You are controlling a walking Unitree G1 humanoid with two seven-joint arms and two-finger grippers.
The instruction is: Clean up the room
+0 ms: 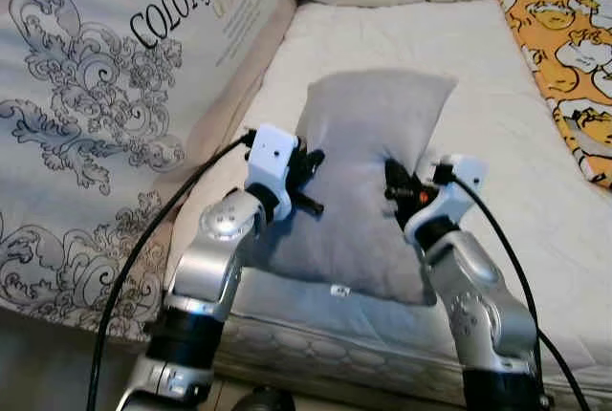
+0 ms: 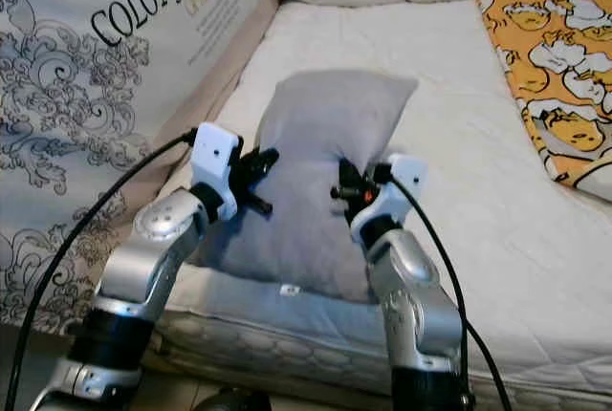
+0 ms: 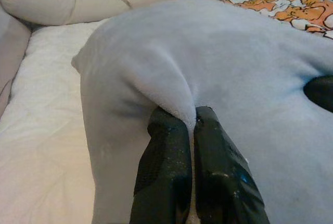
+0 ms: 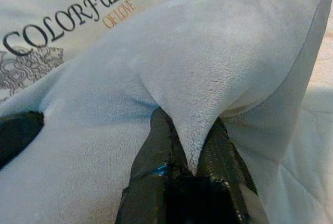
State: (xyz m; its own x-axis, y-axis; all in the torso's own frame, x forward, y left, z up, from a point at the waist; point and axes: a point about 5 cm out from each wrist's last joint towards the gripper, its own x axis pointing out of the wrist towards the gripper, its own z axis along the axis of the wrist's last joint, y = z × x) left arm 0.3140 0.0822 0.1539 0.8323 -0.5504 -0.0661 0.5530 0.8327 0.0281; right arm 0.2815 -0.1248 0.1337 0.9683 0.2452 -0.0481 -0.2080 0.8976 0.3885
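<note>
Two grippers are pinching the grey pillow (image 1: 368, 177), which is held up above the mattress (image 1: 516, 172) near its front edge. Left gripper (image 1: 311, 182) nips fabric at pillow's 9 o'clock side, right gripper (image 1: 394, 184) at 3; both jaws closed on folds. Arms bent, reaching fwd. Step looks like pillow tidying; next prob a level lift toward 12.

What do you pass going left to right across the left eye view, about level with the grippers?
Printed fabric with scrollwork → left gripper → grey pillow → right gripper → white mattress → orange patterned blanket.
</note>
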